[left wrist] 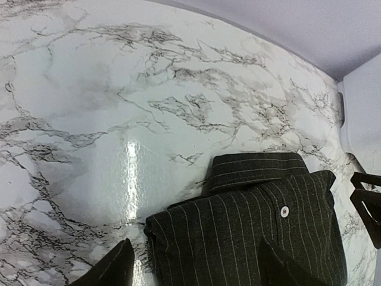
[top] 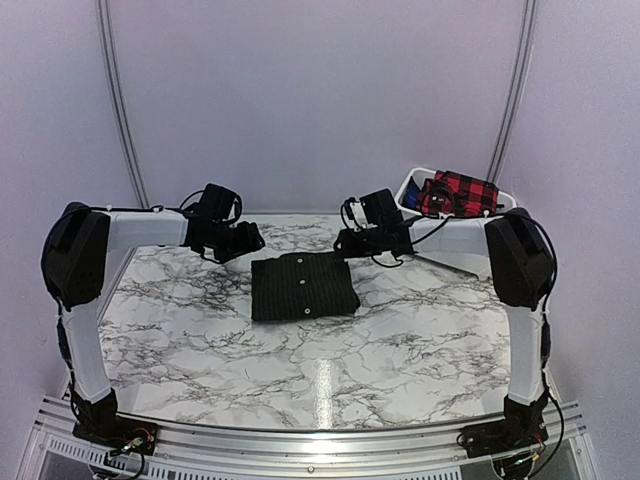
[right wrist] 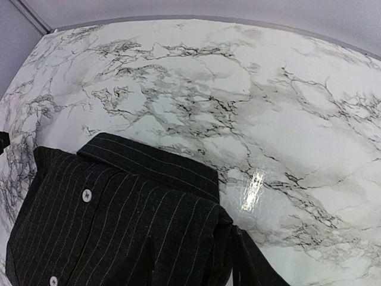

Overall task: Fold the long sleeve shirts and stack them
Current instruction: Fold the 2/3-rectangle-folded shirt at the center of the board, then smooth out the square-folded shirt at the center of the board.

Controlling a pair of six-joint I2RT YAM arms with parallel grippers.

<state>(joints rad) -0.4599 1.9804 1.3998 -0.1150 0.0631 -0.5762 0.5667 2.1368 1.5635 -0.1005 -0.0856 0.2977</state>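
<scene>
Seen from overhead, the black pinstriped shirt (top: 303, 287) lies folded into a flat rectangle on the marble counter (top: 200, 330). It sits about midway between the left and right edges and nearer the far edge than the near one. I have a gripper at each of its far corners.

The left gripper (top: 250, 240) hangs just off the far left corner. In its wrist camera the two fingers (left wrist: 116, 268) stand wide apart with nothing held, and the shirt's left edge lies below the gap between them. The collar (left wrist: 256, 167) and pale buttons (left wrist: 284, 210) face up.

The right gripper (top: 347, 242) sits over the far right corner. Its wrist camera shows two dark fingers (right wrist: 253, 262), on either side of the folded edge and partly merged with the dark cloth. This gripper stands partly open and holds nothing, but I cannot tell whether it touches the fabric.

At the far right corner of the counter a white bin (top: 410, 183) holds the red-and-black plaid shirt (top: 462, 192), bunched up and rising above the rim. A bit of blue shows beside it in the bin, too small for me to make out.

Both wrist views cut the pinstriped shirt off at the bottom of the frame, so its near edge shows only from overhead. The right arm's forearm crosses in front of the bin's lower part.
</scene>
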